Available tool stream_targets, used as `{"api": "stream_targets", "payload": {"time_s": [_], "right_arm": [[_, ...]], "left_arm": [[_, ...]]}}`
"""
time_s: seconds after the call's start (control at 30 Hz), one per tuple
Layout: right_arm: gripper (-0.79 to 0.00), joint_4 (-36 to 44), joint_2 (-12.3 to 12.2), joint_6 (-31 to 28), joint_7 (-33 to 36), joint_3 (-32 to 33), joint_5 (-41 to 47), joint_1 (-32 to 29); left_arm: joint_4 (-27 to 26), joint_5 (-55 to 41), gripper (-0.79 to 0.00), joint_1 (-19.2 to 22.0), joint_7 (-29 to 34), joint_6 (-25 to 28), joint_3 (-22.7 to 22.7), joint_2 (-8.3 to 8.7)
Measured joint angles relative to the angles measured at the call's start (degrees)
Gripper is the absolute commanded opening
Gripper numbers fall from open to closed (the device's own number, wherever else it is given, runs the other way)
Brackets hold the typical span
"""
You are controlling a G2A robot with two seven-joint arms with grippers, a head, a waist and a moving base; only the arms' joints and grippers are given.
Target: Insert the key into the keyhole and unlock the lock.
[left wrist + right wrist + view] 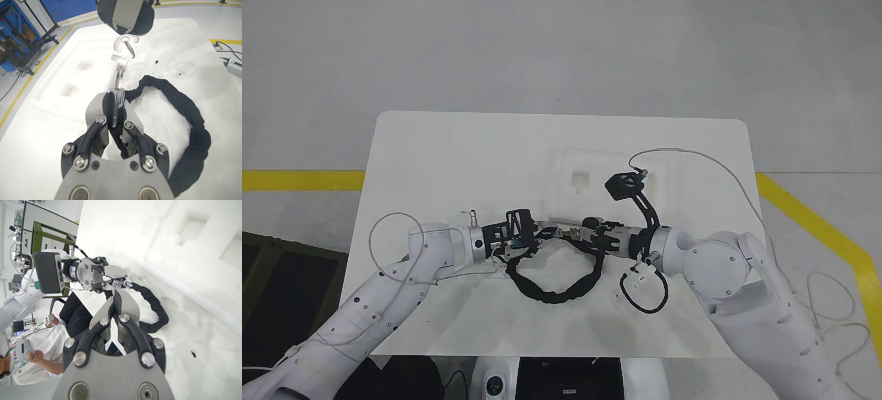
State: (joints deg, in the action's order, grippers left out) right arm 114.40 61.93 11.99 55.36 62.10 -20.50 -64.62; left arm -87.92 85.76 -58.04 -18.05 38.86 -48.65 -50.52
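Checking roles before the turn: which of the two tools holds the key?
The right tool, pinched on the flat head of the key. The left tool instead clamps the lock's chrome cylinder, where the key's blade enters.

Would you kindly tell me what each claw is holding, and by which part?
The left claw grips the lock by its metal cylinder; the right claw pinches the key by its head.

R gripper (123, 30) w/ key (122, 55) dead ahead of my L gripper (115, 103), chain lock (189, 121) looped alongside, foam tray (60, 56) on opposite flank, open table (198, 62) beyond chain lock
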Motion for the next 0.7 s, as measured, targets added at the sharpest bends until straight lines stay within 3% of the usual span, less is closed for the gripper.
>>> {"api": "stream_targets", "payload": {"time_s": [0.7], "right_arm": [[-0.785,-2.6,0.8,-0.5,-3.6,-2.6,0.0,2.0]], "left_arm": [[0.0,0.0,-0.785,0.0,0.0,0.0,0.0,0.0]]}}
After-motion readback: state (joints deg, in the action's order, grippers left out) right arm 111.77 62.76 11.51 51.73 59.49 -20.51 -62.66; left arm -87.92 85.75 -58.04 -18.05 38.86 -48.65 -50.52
